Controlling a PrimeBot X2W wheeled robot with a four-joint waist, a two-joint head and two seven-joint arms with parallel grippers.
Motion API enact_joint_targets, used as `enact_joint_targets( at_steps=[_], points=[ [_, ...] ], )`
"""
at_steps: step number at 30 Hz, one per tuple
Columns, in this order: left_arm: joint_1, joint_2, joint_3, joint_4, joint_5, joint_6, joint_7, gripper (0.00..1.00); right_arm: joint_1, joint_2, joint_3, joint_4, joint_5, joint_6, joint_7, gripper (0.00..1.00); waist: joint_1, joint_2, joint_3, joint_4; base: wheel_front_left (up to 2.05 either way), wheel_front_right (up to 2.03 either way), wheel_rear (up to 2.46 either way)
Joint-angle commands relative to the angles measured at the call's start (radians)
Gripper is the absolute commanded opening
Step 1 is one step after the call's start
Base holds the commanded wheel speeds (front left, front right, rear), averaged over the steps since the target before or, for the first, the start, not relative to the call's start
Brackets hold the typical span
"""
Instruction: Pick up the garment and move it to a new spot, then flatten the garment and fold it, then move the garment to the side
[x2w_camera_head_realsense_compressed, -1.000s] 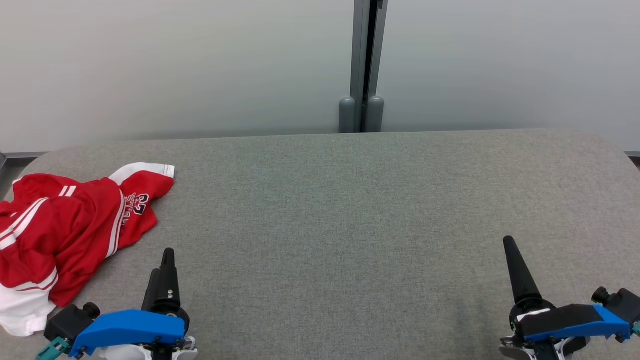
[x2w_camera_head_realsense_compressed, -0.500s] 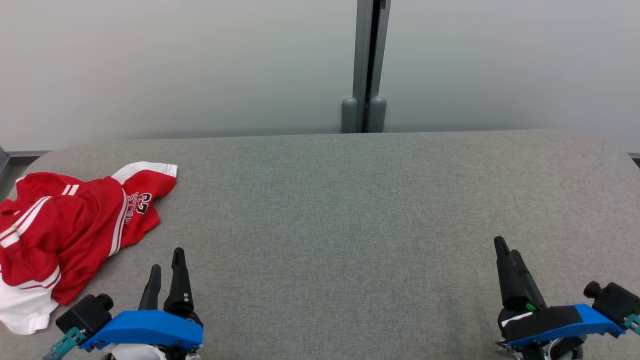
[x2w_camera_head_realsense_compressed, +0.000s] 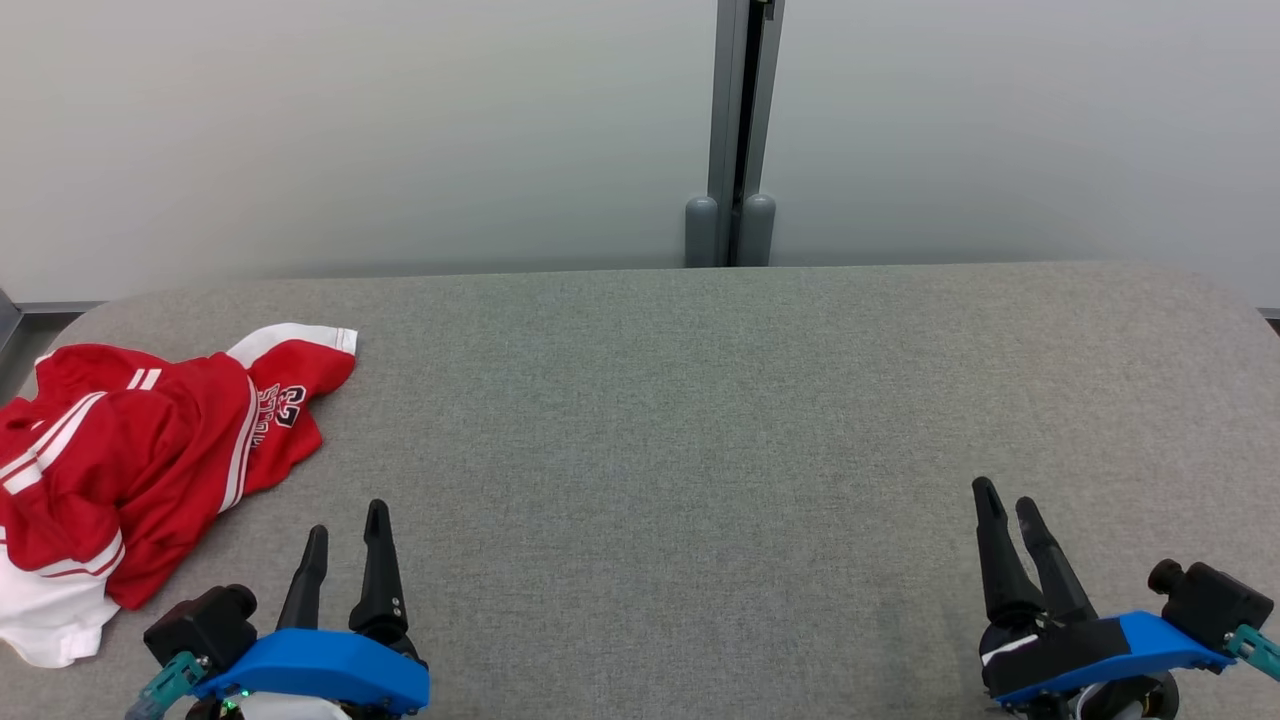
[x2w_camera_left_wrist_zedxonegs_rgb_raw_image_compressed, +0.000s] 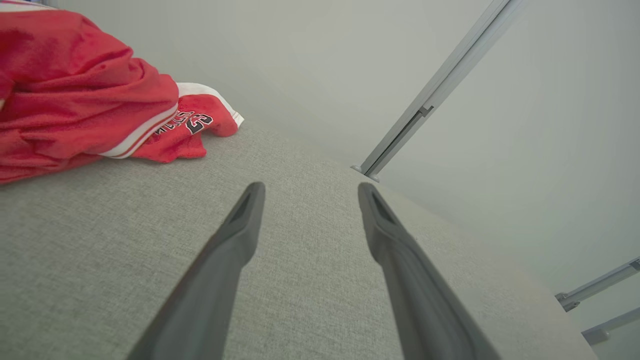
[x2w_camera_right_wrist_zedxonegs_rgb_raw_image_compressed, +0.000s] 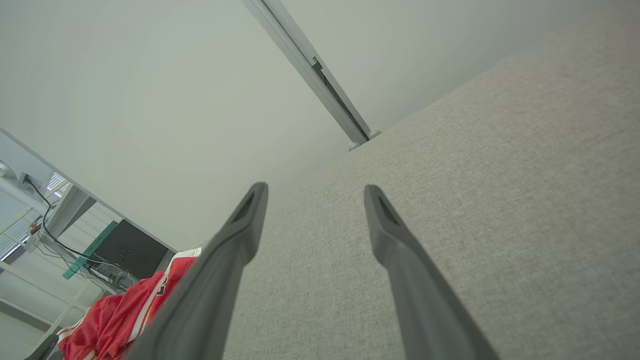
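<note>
You see the red and white garment (x2w_camera_head_realsense_compressed: 130, 460) crumpled at the left end of the table (x2w_camera_head_realsense_compressed: 700, 420). The head view's edge cuts off its left part, and its folds hide its shape and most of the black lettering beside "23". Your left gripper (x2w_camera_head_realsense_compressed: 347, 518) is near its front hem, fingers spread and empty. Your right gripper (x2w_camera_head_realsense_compressed: 1005, 494), also spread and empty, is well apart at lower right. A grey post (x2w_camera_head_realsense_compressed: 740, 130) stands behind the table.
</note>
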Motion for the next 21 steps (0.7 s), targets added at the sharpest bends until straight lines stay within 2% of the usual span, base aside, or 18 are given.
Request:
enact_joint_targets(
  at_steps=[1,21],
  points=[
    [-0.005,0.009,-0.007,-0.010,0.029,0.006,-0.010,1.00,-0.004,-0.008,0.003,-0.007,-0.027,0.002,-0.012,1.00,0.0000,0.0000,0.000,-0.001,0.00,0.00,0.00],
    [0.001,0.025,-0.051,0.032,0.205,0.042,-0.061,1.00,0.003,-0.010,0.018,0.016,-0.240,0.002,-0.038,1.00,0.0000,0.0000,-0.010,0.001,0.00,0.00,0.00]
  ],
)
